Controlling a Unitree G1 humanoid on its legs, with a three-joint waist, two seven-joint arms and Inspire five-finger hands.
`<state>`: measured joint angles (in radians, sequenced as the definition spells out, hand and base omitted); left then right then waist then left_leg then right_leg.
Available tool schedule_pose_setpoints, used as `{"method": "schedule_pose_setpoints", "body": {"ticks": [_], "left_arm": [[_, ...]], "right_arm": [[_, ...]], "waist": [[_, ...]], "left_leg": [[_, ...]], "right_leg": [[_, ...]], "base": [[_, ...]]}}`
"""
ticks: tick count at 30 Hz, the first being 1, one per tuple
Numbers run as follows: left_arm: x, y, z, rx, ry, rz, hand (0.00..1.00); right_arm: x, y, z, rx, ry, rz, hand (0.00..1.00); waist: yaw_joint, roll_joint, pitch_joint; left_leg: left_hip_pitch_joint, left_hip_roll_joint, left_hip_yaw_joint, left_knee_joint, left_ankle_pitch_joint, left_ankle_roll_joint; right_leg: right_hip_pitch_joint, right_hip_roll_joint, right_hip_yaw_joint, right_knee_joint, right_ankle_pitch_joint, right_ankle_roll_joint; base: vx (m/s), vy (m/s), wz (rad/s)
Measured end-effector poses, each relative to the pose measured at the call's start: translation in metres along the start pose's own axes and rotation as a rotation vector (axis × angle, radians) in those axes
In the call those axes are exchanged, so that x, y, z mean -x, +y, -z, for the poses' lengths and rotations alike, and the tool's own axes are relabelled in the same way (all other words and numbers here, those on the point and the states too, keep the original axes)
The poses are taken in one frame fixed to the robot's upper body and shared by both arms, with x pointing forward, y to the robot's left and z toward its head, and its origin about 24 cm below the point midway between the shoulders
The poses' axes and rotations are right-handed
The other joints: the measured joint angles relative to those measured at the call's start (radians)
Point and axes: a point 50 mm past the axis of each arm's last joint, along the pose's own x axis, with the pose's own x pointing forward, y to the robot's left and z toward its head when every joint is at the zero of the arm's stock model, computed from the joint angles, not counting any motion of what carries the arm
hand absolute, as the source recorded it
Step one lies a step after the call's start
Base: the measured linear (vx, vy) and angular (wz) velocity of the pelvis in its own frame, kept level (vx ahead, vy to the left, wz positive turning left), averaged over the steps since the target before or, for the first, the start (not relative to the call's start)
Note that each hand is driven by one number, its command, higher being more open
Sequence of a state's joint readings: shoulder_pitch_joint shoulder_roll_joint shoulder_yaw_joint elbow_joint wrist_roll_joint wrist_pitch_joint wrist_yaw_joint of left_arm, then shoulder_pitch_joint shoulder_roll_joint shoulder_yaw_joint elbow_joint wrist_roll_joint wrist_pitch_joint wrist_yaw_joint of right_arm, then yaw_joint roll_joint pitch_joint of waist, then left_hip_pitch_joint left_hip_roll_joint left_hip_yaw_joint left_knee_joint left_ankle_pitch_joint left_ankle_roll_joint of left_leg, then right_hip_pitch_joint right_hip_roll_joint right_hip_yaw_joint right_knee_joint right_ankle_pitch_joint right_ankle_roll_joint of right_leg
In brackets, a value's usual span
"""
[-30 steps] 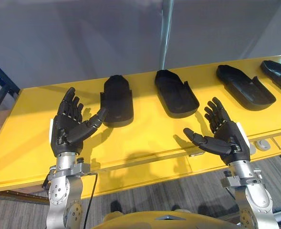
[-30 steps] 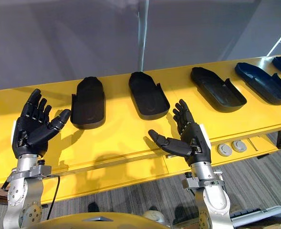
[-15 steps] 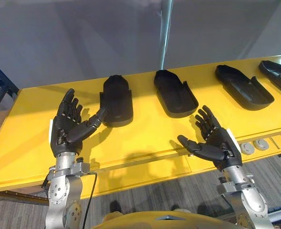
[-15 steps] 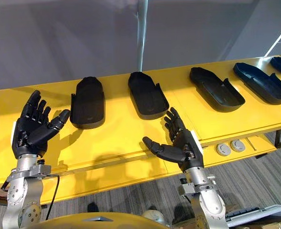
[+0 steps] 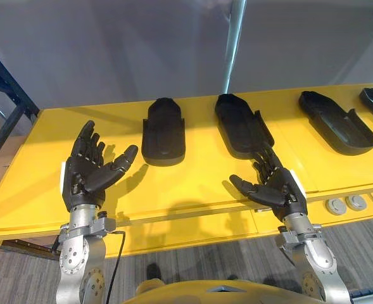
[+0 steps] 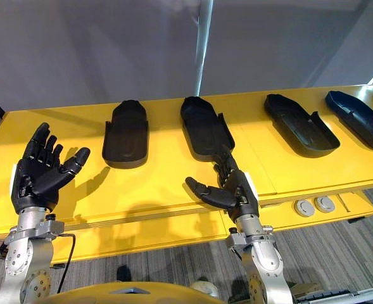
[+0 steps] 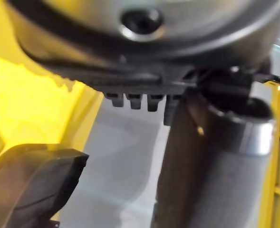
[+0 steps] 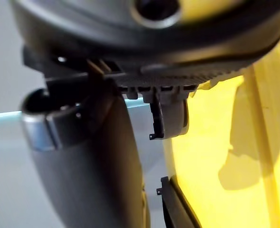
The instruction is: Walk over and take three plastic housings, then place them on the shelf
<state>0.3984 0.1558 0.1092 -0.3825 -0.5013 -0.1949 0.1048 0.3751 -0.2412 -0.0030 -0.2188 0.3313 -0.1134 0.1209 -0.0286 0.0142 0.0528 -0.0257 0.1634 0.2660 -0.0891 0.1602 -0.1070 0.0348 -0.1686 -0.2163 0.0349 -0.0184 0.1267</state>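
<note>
- Since a second ago our right hand (image 5: 280,190) has moved left above the yellow table (image 5: 192,183); it now appears just below the near end of the second housing (image 5: 240,123). Our view has swung too.
- Both hands are empty, with fingers spread and relaxed. The left hand (image 5: 85,176) hovers palm-inward near the first housing (image 5: 163,132).
- All housings lie on the table, none taken; the third housing (image 5: 335,121) is well off to the right.
- We can't tell whether the fingertips touch the second housing.
- We judge this the reach step: fingers over the raised wall, thumb under the near lip, then close firmly and lift level. The shell looks slippery.
</note>
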Motion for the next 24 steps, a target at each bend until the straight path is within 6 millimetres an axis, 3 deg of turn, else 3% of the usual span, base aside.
{"method": "schedule_pose_setpoints", "body": {"ticks": [24], "left_arm": [[0.0,0.001,0.0,-0.004,-0.001,-0.006,1.0]], "right_arm": [[-0.016,0.004,0.003,0.039,0.001,0.057,1.0]], "waist": [[0.002,0.0,0.0]], "left_leg": [[0.0,-0.001,-0.013,0.0,0.004,0.0]], "right_leg": [[0.003,0.0,-0.011,-0.001,0.0,0.0]], "base": [[0.0,0.0,0.0]]}}
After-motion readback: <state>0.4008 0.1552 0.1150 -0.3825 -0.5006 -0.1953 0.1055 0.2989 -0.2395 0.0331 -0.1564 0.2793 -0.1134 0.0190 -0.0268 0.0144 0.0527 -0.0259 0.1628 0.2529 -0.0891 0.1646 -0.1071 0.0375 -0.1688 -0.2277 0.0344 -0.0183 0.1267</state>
